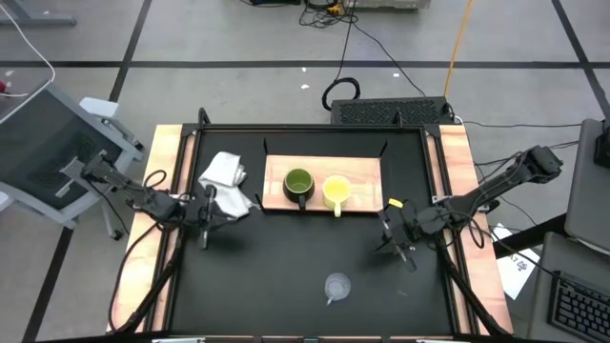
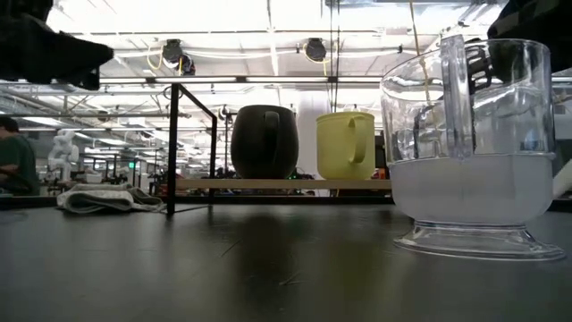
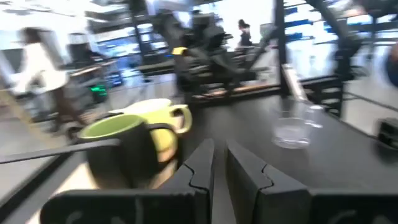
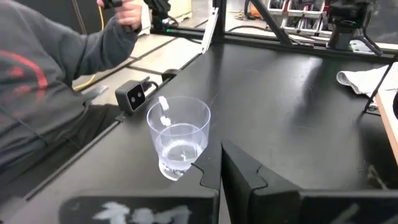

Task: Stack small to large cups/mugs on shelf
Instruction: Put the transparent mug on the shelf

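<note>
The surface [image 1: 305, 276] carried the shelf [image 1: 276, 195], with the green mug [image 1: 298, 184] and yellow mug [image 1: 335, 191] side by side on it; the glass [image 1: 335, 285] stood apart, nearer the front. Left gripper [image 1: 206, 232] nearly together, empty, beside a cloth [image 1: 224, 176]; right gripper [image 1: 405, 254] together, empty, near the glass

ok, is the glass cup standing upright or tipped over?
Upright. The glass cup stands on its base on the table, rim up, seen also in the right wrist view.
</note>
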Motion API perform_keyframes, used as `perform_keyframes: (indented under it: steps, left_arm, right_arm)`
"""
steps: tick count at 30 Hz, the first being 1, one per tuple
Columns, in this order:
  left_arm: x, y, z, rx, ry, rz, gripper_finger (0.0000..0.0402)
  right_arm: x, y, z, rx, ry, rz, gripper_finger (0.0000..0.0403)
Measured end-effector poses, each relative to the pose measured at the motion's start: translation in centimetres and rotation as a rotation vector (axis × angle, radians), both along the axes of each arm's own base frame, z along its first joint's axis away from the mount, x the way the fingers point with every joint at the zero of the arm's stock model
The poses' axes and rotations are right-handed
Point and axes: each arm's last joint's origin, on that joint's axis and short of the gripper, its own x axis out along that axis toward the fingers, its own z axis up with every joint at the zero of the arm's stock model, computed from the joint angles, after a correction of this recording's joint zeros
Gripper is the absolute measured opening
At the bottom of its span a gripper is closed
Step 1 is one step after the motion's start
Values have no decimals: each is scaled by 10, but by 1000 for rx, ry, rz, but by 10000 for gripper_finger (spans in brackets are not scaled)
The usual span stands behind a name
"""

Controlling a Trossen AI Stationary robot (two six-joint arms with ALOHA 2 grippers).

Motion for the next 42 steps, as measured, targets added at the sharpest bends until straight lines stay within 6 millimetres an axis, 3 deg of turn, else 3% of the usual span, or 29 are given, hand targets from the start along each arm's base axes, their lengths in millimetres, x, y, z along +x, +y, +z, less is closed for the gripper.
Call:
perform_keyframes:
  steps: [7, 19, 26, 34, 42]
  left_arm:
    - [-1, -7, -11, -7, 79, -225, 40]
    - [-1, -6, -13, -39, 108, -195, 40]
    - [-1, -5, -13, -49, 109, -176, 40]
    - [-1, -5, -14, -53, 116, -175, 40]
    - [-1, -5, -14, -66, 119, -175, 40]
  right_arm:
    - [2, 4, -1, -24, 5, 43, 0]
    - [48, 44, 38, -117, 28, 132, 0]
    - [78, 49, 44, -96, 192, 61, 0]
    - [100, 58, 77, -47, 321, 11, 1]
    - [113, 76, 97, -31, 475, 1, 51]
